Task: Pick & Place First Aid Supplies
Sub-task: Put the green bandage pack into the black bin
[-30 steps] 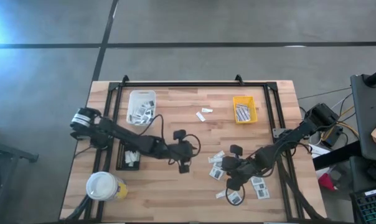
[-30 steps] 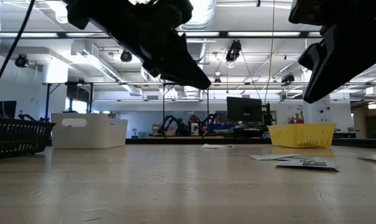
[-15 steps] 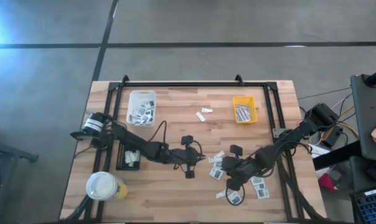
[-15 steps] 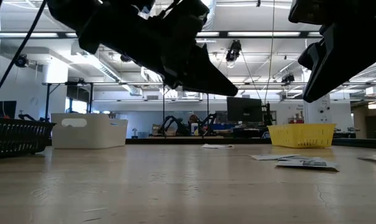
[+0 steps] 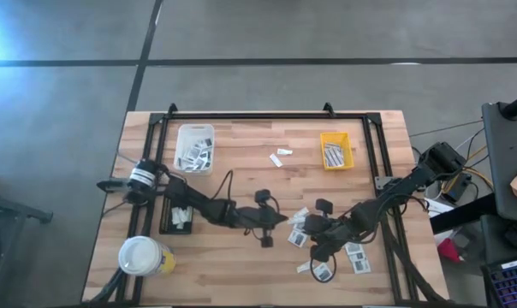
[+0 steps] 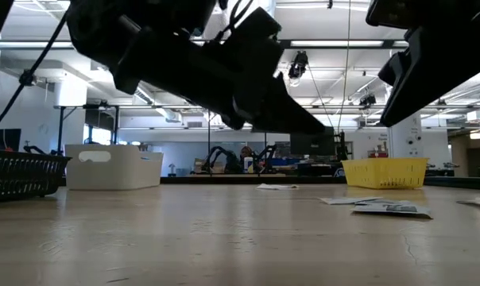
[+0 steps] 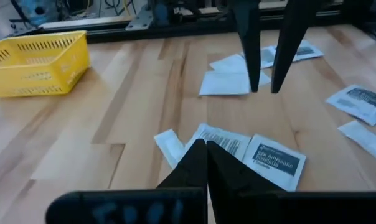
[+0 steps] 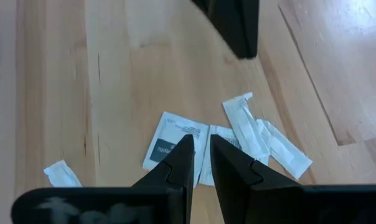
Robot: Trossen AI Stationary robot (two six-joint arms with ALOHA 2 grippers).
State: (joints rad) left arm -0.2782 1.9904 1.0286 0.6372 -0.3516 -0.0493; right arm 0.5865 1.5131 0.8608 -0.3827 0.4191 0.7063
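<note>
White packets (image 7: 272, 160) partly behind left gripper (image 7: 205, 149), pressed together, empty.

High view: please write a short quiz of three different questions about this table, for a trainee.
1. True or false: the yellow plastic tray is empty.
2. The fingers of the left gripper are: A) wide open; B) shut, holding nothing; C) closed on a cup.
3. Fill in: the white-lidded yellow cup stands on the ___ arm's side of the table.
Key: 1 false; 2 B; 3 left.
</note>
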